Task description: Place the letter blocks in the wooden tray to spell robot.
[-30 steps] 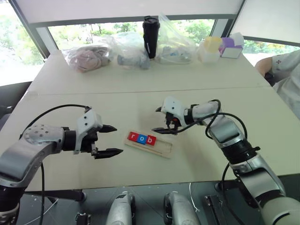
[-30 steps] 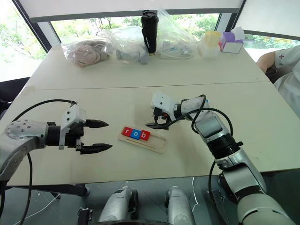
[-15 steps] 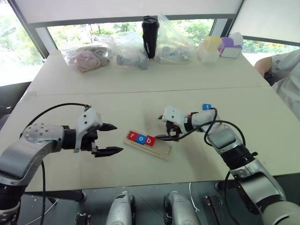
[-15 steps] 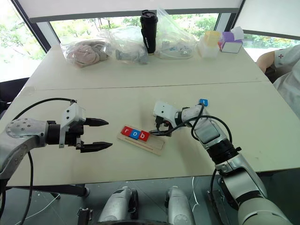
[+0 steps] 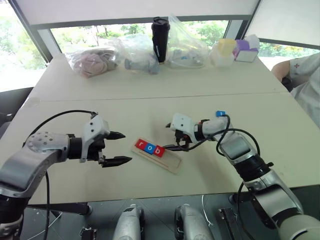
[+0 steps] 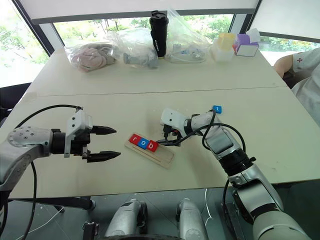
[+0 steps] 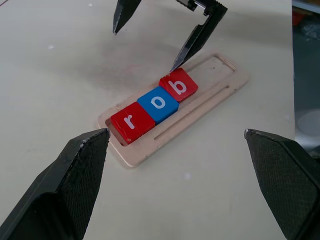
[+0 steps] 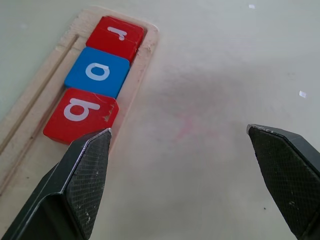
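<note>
The wooden tray (image 5: 173, 161) lies at an angle in the middle of the table. Three letter blocks fill its left part: red r (image 5: 141, 145), blue o (image 5: 150, 148), red b (image 5: 159, 151). The tray's right part is bare. A blue t block (image 5: 219, 114) lies on the table farther right, behind my right forearm. My right gripper (image 5: 166, 136) is open and empty, just beyond the tray, with one fingertip (image 7: 173, 68) close to the b block's far corner. My left gripper (image 5: 127, 147) is open and empty left of the tray, pointing at it.
Along the table's far side stand plastic bags (image 5: 92, 60), a black tumbler (image 5: 160, 39) and small yellow and purple containers (image 5: 235, 50). A person's sleeve (image 5: 307, 75) shows at the right edge. A seam (image 5: 150, 96) crosses the table.
My right gripper has sunk and drawn slightly back toward the tray, uncovering the blue t block behind its forearm. The tray's right end seems to have swung slightly nearer. The left gripper stayed still.
</note>
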{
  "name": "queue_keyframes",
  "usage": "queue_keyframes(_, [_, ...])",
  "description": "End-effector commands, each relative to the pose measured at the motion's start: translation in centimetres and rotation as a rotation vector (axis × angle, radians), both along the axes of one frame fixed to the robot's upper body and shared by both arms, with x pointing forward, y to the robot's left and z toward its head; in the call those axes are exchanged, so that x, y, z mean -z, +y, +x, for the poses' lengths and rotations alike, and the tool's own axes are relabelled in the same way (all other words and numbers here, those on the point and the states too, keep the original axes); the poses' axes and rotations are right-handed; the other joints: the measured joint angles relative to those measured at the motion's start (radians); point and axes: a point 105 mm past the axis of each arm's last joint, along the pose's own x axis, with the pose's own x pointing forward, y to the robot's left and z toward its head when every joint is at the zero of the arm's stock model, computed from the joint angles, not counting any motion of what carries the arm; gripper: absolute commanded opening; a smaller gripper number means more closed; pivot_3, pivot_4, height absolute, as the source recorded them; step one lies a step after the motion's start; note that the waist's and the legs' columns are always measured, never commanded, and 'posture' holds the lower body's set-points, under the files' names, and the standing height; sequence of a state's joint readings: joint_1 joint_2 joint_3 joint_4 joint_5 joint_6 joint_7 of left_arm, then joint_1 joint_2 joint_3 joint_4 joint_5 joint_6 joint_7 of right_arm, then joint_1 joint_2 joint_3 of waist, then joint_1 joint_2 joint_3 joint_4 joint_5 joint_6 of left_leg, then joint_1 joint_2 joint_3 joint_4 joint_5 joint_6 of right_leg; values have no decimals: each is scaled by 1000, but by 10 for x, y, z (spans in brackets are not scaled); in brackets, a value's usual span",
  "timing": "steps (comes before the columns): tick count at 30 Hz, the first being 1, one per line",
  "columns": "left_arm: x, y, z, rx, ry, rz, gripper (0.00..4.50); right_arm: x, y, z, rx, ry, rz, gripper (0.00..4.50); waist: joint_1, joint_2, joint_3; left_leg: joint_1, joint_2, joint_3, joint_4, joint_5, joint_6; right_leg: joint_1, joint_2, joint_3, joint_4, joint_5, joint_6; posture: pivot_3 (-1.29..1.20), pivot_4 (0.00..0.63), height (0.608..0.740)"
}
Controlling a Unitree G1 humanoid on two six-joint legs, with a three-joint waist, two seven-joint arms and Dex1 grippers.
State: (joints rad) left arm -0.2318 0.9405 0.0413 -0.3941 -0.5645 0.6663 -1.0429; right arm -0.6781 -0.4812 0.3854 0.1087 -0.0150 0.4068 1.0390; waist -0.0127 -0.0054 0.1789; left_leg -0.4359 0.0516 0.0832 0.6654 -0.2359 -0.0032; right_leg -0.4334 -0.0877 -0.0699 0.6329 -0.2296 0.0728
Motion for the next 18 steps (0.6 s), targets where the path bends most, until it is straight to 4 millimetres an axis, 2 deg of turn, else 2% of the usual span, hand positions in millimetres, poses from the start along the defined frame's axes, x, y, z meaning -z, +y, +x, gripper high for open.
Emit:
queue_keyframes(1, [-5,-2,0,17,-32,5,4500,-12,11,-7,-49,-29,36,4477,0,0,0,0,0,0,0,0,0,0,0,0,0,0,0,0,150,740])
queue_keyframes(6, [-5,-2,0,16,-33,5,4500,-9,11,-7,-49,-21,32,4477,0,0,0,0,0,0,0,0,0,0,0,0,0,0,0,0,150,740])
queue_keyframes(9, [-5,-1,0,15,-33,7,4500,-17,5,1,-2,-51,49,4477,0,0,0,0,0,0,0,0,0,0,0,0,0,0,0,0,150,740])
queue_keyframes(12, [-5,-2,-3,21,-27,5,4500,-44,-20,11,85,-102,94,4477,2,0,0,0,0,0,0,0,0,0,0,0,0,0,0,0,150,740])
queue_keyframes(16, [-7,-5,-9,57,-12,-5,4500,-66,-50,-1,146,-65,178,4477,7,0,0,0,0,0,0,0,0,0,-1,0,-1,0,0,0,150,740])
queue_keyframes(18, [-10,-8,-10,79,-15,-6,4500,-75,-74,-4,265,17,267,4477,6,0,0,0,0,0,0,0,0,1,-1,0,-1,0,0,0,150,740])
